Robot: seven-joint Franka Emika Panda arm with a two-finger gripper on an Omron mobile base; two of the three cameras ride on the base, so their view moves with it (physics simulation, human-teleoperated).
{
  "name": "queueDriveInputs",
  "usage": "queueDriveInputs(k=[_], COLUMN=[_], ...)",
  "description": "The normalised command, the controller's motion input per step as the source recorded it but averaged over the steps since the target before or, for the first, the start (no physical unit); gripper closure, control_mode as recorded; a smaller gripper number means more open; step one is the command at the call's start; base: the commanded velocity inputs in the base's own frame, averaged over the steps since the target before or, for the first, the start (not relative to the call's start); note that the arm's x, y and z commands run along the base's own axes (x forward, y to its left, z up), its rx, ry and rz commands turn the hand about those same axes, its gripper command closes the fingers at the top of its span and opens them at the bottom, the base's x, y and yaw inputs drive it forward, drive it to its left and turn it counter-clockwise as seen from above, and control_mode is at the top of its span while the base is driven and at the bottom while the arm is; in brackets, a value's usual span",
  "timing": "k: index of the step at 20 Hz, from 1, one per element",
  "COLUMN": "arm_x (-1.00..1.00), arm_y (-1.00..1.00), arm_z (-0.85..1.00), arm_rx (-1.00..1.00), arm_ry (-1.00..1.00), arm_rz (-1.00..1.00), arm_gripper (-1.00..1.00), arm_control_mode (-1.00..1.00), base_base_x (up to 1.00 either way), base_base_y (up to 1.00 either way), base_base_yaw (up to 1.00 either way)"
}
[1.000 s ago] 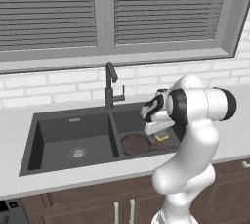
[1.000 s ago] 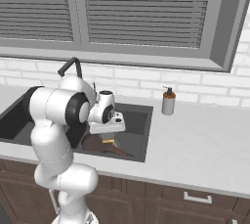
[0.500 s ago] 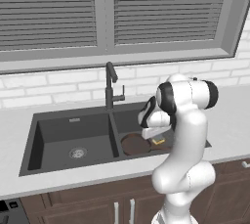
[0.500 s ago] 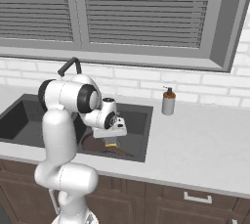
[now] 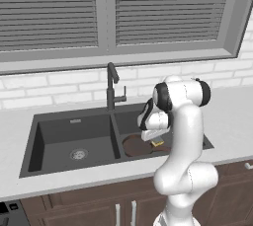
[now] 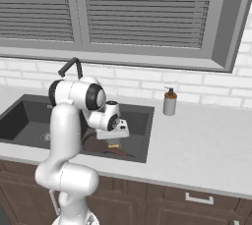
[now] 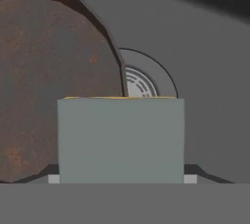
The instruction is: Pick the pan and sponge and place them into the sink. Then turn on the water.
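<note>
The sponge (image 7: 120,140) sits squarely in the claw (image 7: 120,181), its grey-green scouring face toward the hand camera and a thin yellow edge along its top; the jaws look clenched on its two sides, the dark tips showing at either lower corner. From the base views the claw (image 5: 154,135) hangs low over the right basin of the sink (image 5: 69,121), the yellow of the sponge (image 6: 113,145) just under it.

The pan (image 7: 53,86) lies on the basin floor beyond the claw and to one side of it, already in the sink; the round steel drain (image 7: 144,78) is straight ahead of the claw, partly hidden by the sponge and the pan's rim.

Risks, as I judge them: let go from here, the sponge would probably land near the drain or against the pan's rim and tip or bounce; harmless, since either way it stays in the basin; the greater hazard is the lift out, where the hand could clip the basin wall.

The faucet (image 5: 113,86) stands behind the claw's far side at the divider, its lever untouched; the soap dispenser (image 6: 170,102) is well apart on the counter (image 6: 206,145); nothing blocks the way up to the faucet.
</note>
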Motion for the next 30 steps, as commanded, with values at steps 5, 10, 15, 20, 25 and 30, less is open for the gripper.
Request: queueDriveInputs(k=[5,10,15,20,25,30], arm_x=[0.01,0.0,0.0,-0.01,-0.15,-0.2], arm_y=[0.0,0.0,0.0,0.0,0.0,0.0], arm_z=[-0.13,-0.11,0.0,0.15,0.85,1.0], arm_rx=[0.0,0.0,0.01,0.05,0.15,0.2], arm_ry=[-0.01,-0.01,-0.02,-0.11,-0.14,-0.04], arm_rz=[0.0,0.0,0.0,0.0,0.0,0.0], arm_gripper=[1.0,-1.0,-1.0,-1.0,-1.0,-1.0], arm_control_mode=[-1.0,-1.0,-1.0,-1.0,-1.0,-1.0], base_base_x=[0.0,0.0,0.0,0.0,0.0,0.0], base_base_y=[0.0,0.0,0.0,0.0,0.0,0.0], base_base_yaw=[0.0,0.0,0.0,0.0,0.0,0.0])
